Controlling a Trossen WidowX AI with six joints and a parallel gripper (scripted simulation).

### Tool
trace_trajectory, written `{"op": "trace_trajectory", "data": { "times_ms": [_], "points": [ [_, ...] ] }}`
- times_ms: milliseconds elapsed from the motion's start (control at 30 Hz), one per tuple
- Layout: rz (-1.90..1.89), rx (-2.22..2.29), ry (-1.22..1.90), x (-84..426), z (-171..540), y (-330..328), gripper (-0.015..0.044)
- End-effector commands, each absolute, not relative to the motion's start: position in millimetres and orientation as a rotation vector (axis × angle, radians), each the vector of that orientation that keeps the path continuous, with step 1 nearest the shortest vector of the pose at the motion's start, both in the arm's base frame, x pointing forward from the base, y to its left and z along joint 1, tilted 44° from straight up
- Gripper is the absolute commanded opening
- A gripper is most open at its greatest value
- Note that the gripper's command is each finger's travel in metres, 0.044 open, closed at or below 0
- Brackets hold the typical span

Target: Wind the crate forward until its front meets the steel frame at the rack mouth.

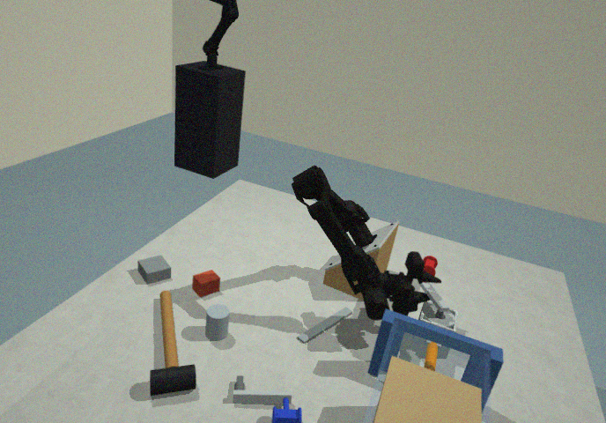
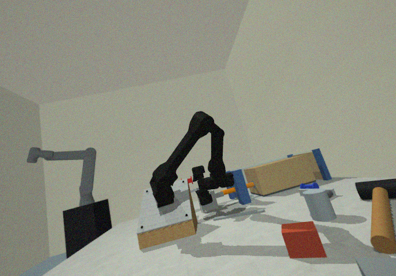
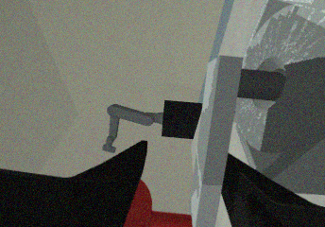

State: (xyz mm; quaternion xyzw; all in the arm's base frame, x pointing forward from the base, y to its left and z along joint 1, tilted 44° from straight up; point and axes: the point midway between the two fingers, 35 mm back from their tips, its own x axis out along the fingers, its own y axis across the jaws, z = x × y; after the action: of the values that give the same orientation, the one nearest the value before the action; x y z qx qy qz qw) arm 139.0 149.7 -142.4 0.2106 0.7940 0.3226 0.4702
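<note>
While beige walls (image 1: 413, 100) (image 2: 335, 97) (image 3: 123, 57) stand behind the pale bench (image 1: 244, 229) (image 2: 238, 267) | fingers (image 1: 429, 278) (image 2: 205, 198) half open, holding nothing

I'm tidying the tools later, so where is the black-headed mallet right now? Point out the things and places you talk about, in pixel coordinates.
In the top view, the mallet (image 1: 169, 331) (image 2: 383, 218) lies at the lower left, its head nearest the grey crank-shaped bar (image 1: 262, 399), its handle end near the red block (image 1: 206, 284) (image 2: 304, 240).
</note>
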Motion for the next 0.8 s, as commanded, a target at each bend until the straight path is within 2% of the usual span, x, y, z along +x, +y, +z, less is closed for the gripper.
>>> {"op": "trace_trajectory", "data": {
  "times_ms": [0,167,433,767],
  "points": [
    [0.795,0.515,1.943,142,-147,147,0.0240],
    [0.779,0.511,1.946,149,-139,139,0.0240],
    [0.778,0.510,1.951,190,-83,76,0.0240],
    [0.776,0.510,1.950,193,-76,79,0.0240]
  ]
}}
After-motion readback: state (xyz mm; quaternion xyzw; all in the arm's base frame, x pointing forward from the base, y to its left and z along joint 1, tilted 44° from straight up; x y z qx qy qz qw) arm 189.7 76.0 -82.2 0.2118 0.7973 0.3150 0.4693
